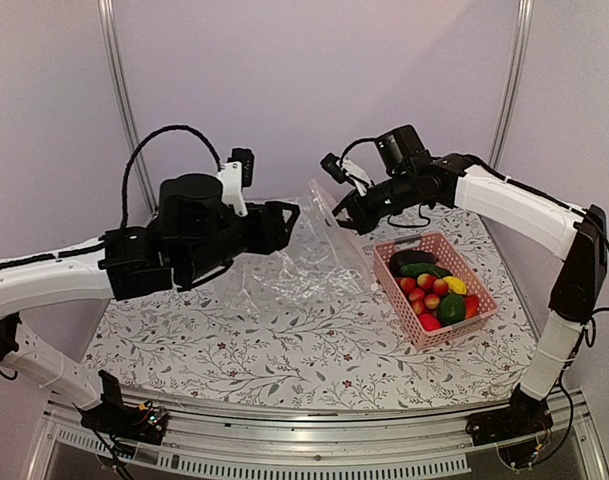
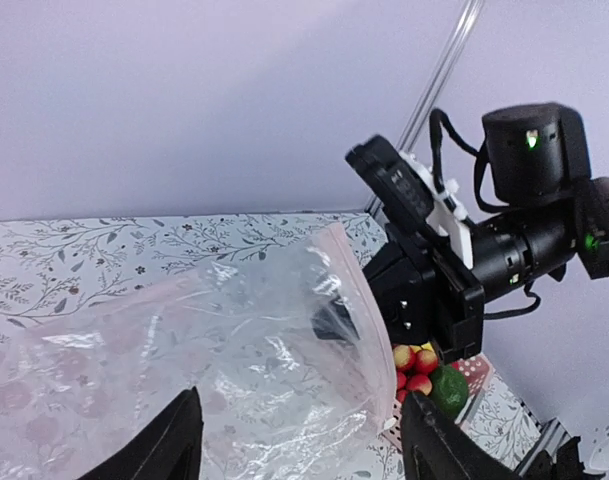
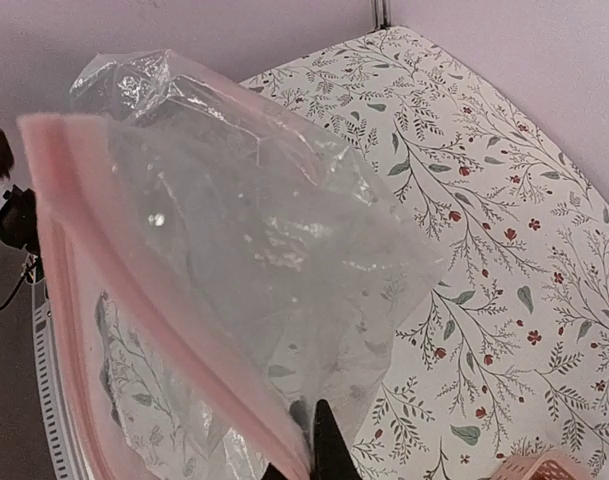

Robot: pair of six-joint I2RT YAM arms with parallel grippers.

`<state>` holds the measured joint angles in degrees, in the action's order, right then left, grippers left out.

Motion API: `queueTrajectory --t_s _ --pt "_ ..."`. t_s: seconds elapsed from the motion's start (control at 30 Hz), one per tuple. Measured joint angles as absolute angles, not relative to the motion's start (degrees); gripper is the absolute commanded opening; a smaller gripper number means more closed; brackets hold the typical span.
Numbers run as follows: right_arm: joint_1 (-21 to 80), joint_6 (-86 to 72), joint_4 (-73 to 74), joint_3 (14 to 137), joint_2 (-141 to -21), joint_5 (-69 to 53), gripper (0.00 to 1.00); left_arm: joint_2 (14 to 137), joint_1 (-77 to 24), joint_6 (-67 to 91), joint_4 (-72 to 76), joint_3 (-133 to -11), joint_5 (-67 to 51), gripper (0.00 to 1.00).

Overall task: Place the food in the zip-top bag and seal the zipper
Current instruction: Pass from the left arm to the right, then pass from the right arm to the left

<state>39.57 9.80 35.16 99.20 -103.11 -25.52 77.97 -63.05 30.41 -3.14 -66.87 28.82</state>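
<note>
Left gripper (image 2: 299,425) stands spread, the zip-top bag (image 1: 309,250) seemingly between its jaws. Right gripper (image 3: 309,455) pinches the zipper (image 3: 159,300), holding it above the worktop's (image 1: 234,350) far middle; the food (image 1: 434,290) sits in a basket (image 1: 392,290) by the right edge, nearer that arm.

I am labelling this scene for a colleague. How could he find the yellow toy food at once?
On the right of the flowered table stands a pink basket. The yellow piece lies by its right wall, beside a dark green piece and red tomatoes; nothing else there is yellow.
</note>
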Motion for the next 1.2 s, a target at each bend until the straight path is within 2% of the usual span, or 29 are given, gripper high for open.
queueTrajectory --t_s 0.2,0.3,0.5,0.67,0.8,0.9,1.1,1.2 --pt "36.97 13.19 34.52 88.36 -98.24 -31.55 0.00 55.18 -61.52 26.11 0.84 -48.90 31.53 0.70" --pt "36.32 13.98 34.41 85.60 -95.44 -33.26 0.00 48.14 -60.55 25.43 3.66 -39.68 30.83 0.73" --pt "36.21 15.59 34.26 84.60 -92.99 -35.66 0.00 45.01 -56.18 28.29 4.80 -28.88 26.83 0.67" --pt "36.18 16.73 34.72 84.14 -92.97 -36.91 0.00 45.84 -50.50 30.94 6.81 -26.00 20.69 0.60" --pt "36.21 17.91 35.90 84.14 -92.97 -38.13 0.00 48.25 -48.58 30.72 10.87 -25.98 16.25 0.51" --pt "36.21 18.52 36.64 84.14 -92.97 -38.35 0.00 51.33 -46.17 30.00 14.00 -25.98 12.21 0.40" --pt "35.92 19.27 37.39 84.18 -93.03 -39.83 0.00 55.57 -43.90 28.82 17.43 -25.96 8.78 0.02" --pt "35.27 19.42 37.69 84.25 -93.03 -40.97 0.00 55.61 -42.76 28.58 18.65 -25.96 8.80 0.00"
